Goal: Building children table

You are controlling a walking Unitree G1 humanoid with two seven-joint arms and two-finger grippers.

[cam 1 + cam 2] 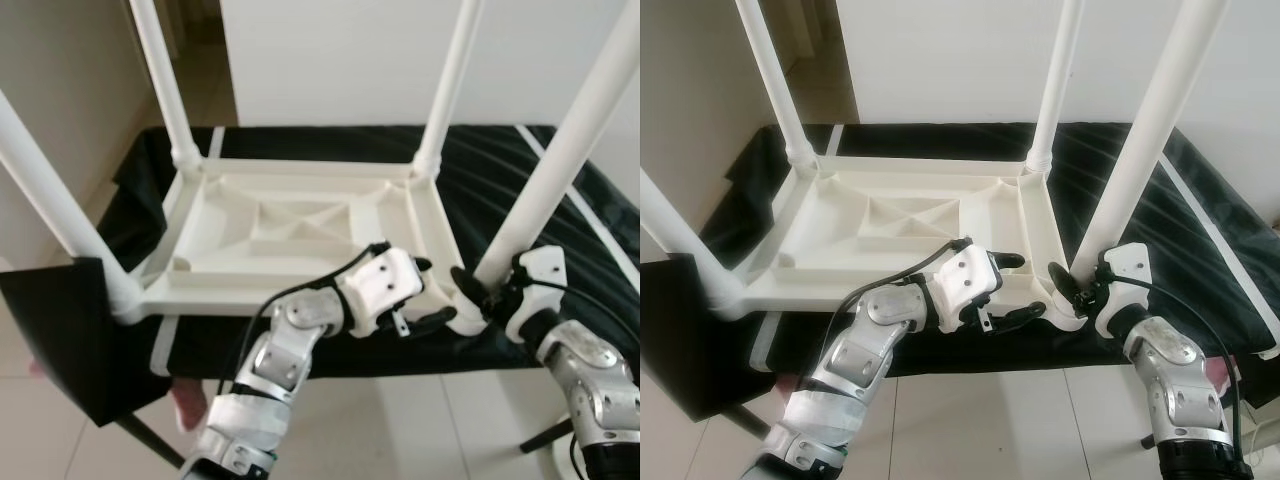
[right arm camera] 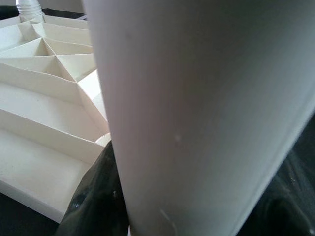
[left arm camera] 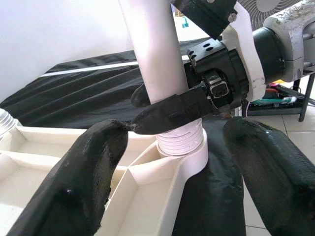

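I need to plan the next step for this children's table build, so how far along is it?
Done: the white tabletop lies upside down on the black cloth, and all four white legs stand in its corner sockets. In hand: the right gripper clasps the near right leg just above its threaded base, while the left gripper is open at that corner. Left: whether that leg is fully screwed in cannot be told; the table is not yet turned upright.

Two silver metal arms, white at the wrists, black at the tips.
The left gripper and right gripper each carry two long matte-black fingers on white plastic housings; thin black cables loop along jointed, brushed-silver forearms with small dark screws.
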